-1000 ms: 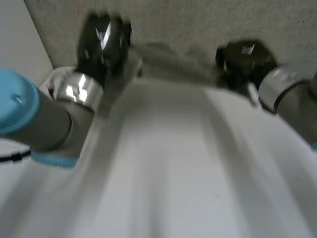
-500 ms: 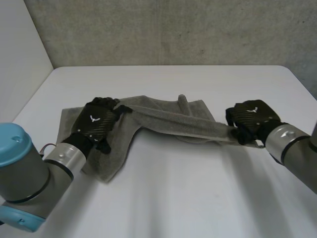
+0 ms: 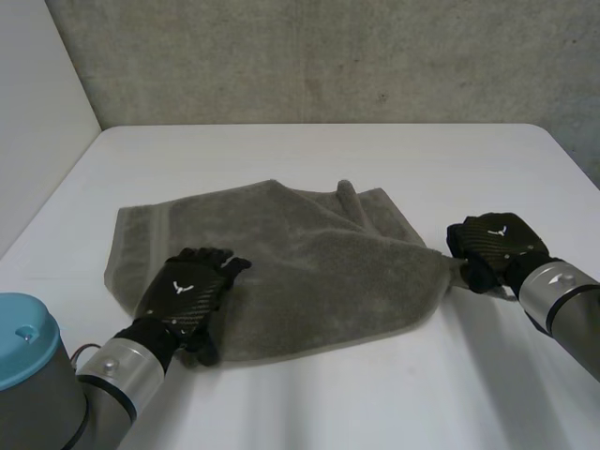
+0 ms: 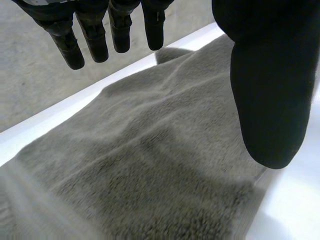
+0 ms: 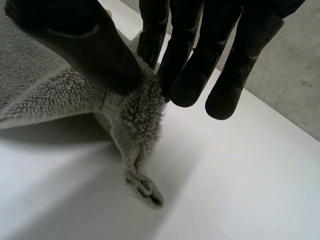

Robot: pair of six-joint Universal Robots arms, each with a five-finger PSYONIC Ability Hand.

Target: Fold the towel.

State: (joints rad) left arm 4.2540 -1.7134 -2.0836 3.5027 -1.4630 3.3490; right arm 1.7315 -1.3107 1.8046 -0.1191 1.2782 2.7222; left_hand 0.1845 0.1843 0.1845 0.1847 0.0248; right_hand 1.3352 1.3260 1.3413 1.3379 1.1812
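A grey towel [image 3: 300,262] lies spread and rumpled across the middle of the white table [image 3: 328,150], its right corner pulled out to a point. My left hand [image 3: 187,298] hovers over the towel's near left edge with straight fingers [image 4: 90,35] and thumb apart, holding nothing; the towel [image 4: 150,165] lies below the palm. My right hand [image 3: 492,246] pinches the right corner of the towel [image 5: 135,115] between thumb and fingers [image 5: 185,60], and the corner's tip hangs down to the table.
A rough grey wall [image 3: 328,56] runs behind the table's far edge. A light side panel [image 3: 33,112] stands at the left. Bare table [image 3: 375,403] lies in front of the towel.
Both hands have come down and toward me with the towel. The left hand let go of its corner and opened; the towel has dropped and spread flat. The right hand keeps its pinch.
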